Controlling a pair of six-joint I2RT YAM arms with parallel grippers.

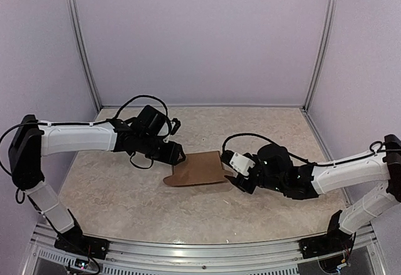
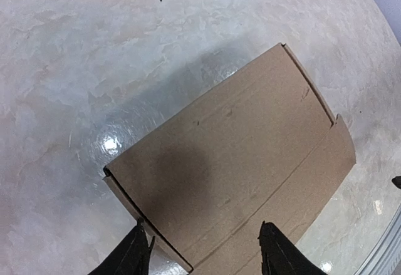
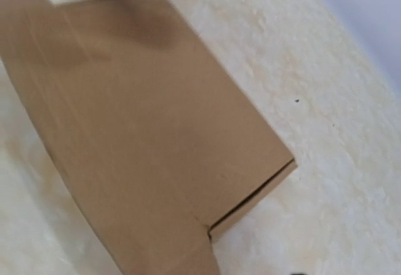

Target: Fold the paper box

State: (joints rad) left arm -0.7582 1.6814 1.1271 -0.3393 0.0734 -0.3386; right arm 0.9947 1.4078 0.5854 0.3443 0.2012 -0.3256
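**A:** Just right of the table's centre, right gripper point(image 1: 234, 178) sits at the right edge of the paper box point(image 1: 199, 170). Open or not? Can't tell tbh, fingers barely in its cam.

**B:** Yep. Box lies flat mid-table. Behind it, left gripper point(image 1: 181, 156) at the far-left corner, fingers point(image 2: 139, 256) spread, gripping nothing afaict.

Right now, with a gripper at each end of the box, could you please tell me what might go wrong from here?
1. The box lies loose on the glossy table, and the left gripper is open at its end. A push from the right gripper may therefore slide it rather than fold it.
2. The flap along one long edge looks untucked and may spring up.
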